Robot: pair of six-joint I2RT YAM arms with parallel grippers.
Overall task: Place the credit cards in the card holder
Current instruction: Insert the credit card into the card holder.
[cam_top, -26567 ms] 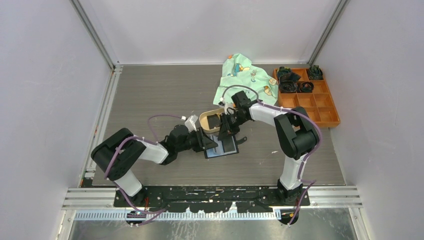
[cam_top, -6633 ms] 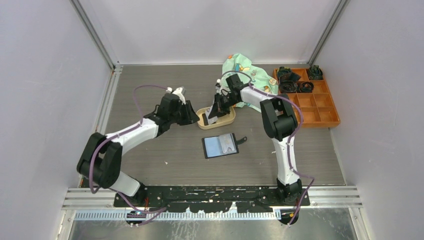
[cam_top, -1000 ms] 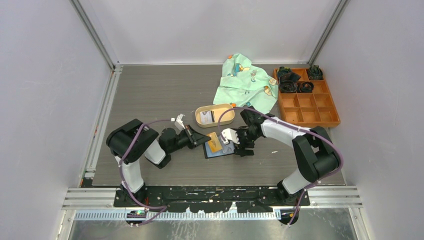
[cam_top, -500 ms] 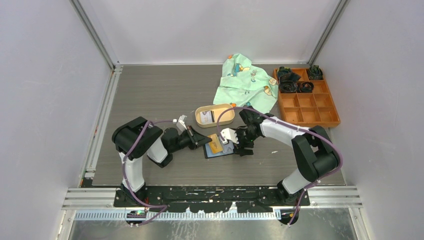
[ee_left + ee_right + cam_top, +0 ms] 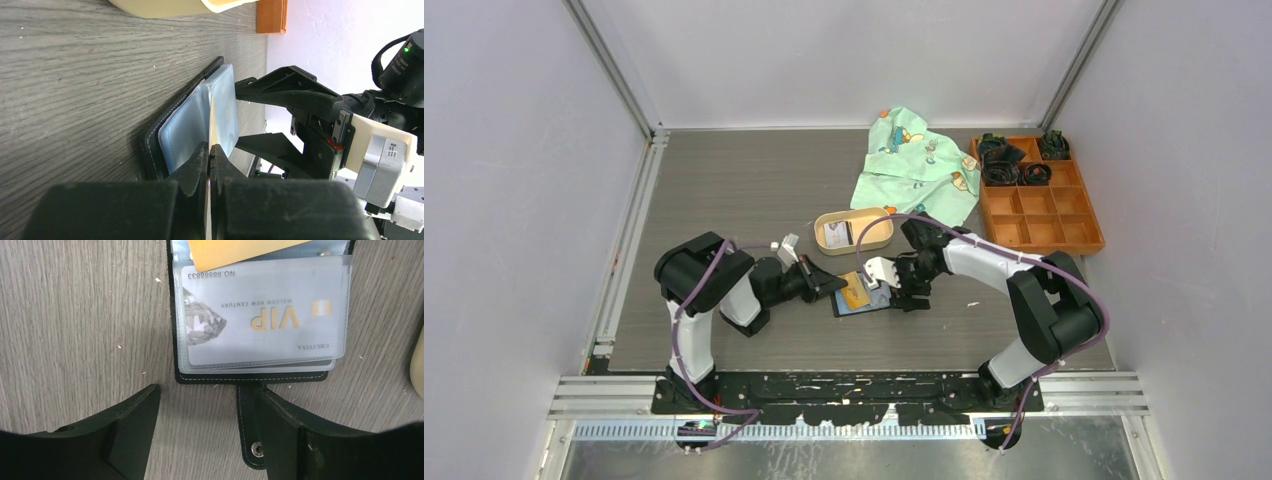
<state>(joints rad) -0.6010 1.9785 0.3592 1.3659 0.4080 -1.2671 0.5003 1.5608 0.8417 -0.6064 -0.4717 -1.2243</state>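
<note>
Orange card (image 5: 235, 252) unmoved at card holder (image 5: 862, 308) | left claw (image 5: 210, 150) pinching it | right claw (image 5: 207, 390) wide

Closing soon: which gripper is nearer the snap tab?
Right. The right gripper straddles the snap tab; the left gripper pinches a card at the opposite edge of the card holder.

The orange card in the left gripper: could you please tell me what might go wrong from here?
1. The orange card sits tilted across the clear sleeves. Pushed by the left gripper, it may catch a sleeve edge and bend.
2. The right gripper is open astride the snap tab, gripping nothing, so the wallet could slide.
</note>
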